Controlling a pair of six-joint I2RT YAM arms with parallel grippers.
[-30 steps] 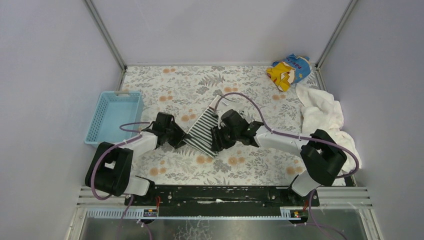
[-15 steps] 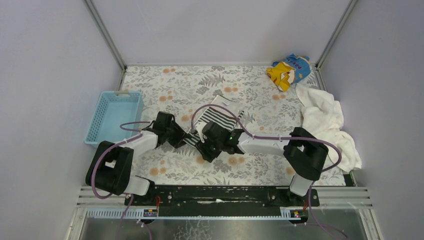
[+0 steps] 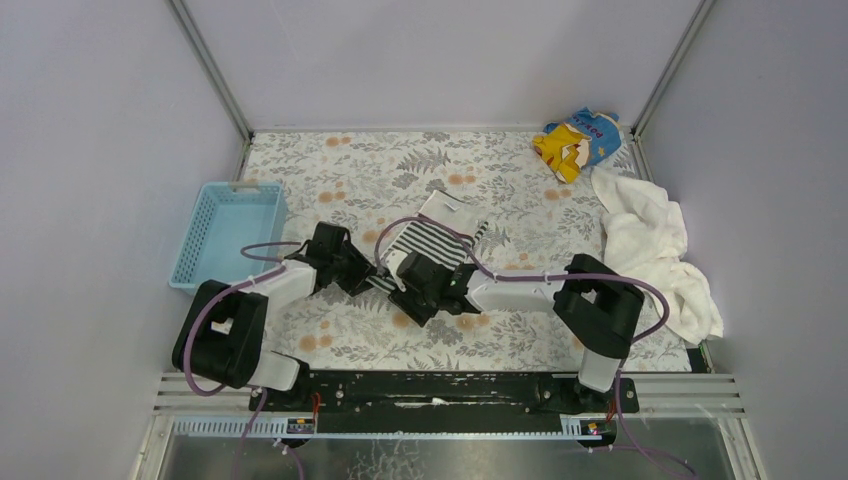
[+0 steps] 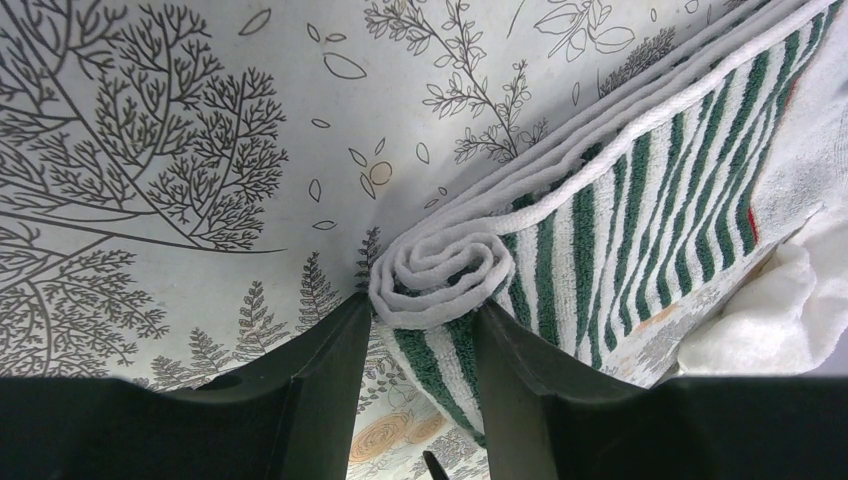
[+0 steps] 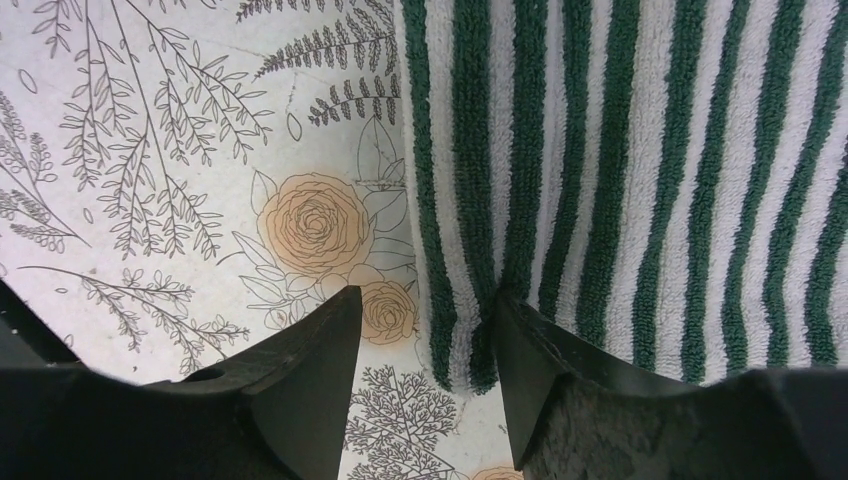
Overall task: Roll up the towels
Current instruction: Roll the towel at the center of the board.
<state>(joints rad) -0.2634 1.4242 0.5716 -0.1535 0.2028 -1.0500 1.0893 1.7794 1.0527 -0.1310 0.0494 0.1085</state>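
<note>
My left gripper is clenched on the rolled end of the striped towel: one finger presses each side of the small spiral. My right gripper has its jaws around the side edge of the same towel. One finger touches the cloth, but a strip of table shows between the other finger and the edge, so I cannot tell if it really grips.

From above, the striped towel lies near the middle of the table, with its plain white end pointing to the far side. Both my grippers, the left and the right, are close together at its near end. The purple cable of my right arm curves over the stripes.

The blue basket stands at the left edge, well apart. The white towel is heaped along the right edge, against the wall. The printed cloth sits in the far right corner. The flowered surface lies bare on the far side of the striped towel.
</note>
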